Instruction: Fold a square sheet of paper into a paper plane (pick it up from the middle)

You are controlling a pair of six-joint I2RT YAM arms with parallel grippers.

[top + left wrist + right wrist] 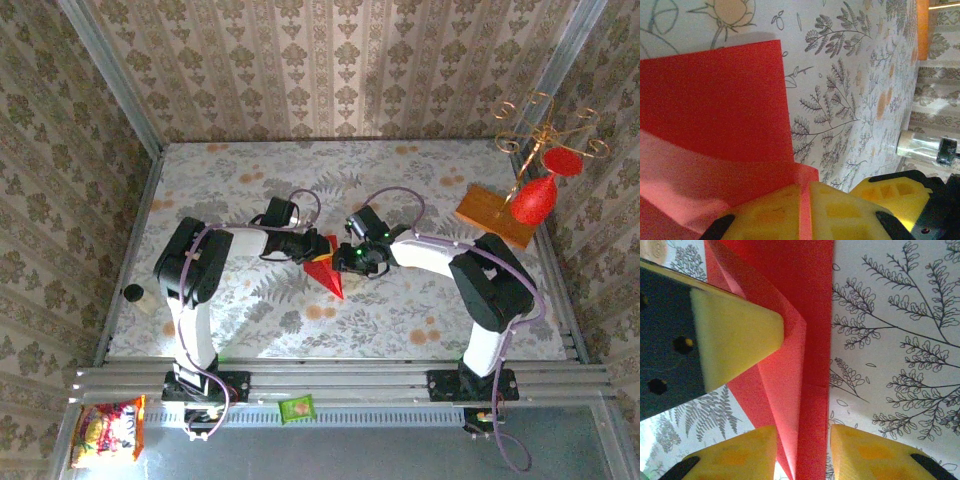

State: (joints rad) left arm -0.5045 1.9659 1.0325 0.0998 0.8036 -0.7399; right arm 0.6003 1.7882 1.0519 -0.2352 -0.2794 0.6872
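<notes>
Grippers are seen tip to tip in the top view: left gripper (306, 246), right gripper (348, 256). The paper (328, 275) is held between them, already creased to a point that trails toward the arm bases.

Left wrist view: jaws are closed flat on a red edge, with layered sheet spread ahead of them.

Right wrist view: jaws stand part open astride a raised fold and are not seen to pinch it.

Judged: early folds done; wings and final shaping left.

Paper plane (326, 273) – matt red paper, sharp creases; left pincer fingers (840, 212) – smooth yellow plastic.
</notes>
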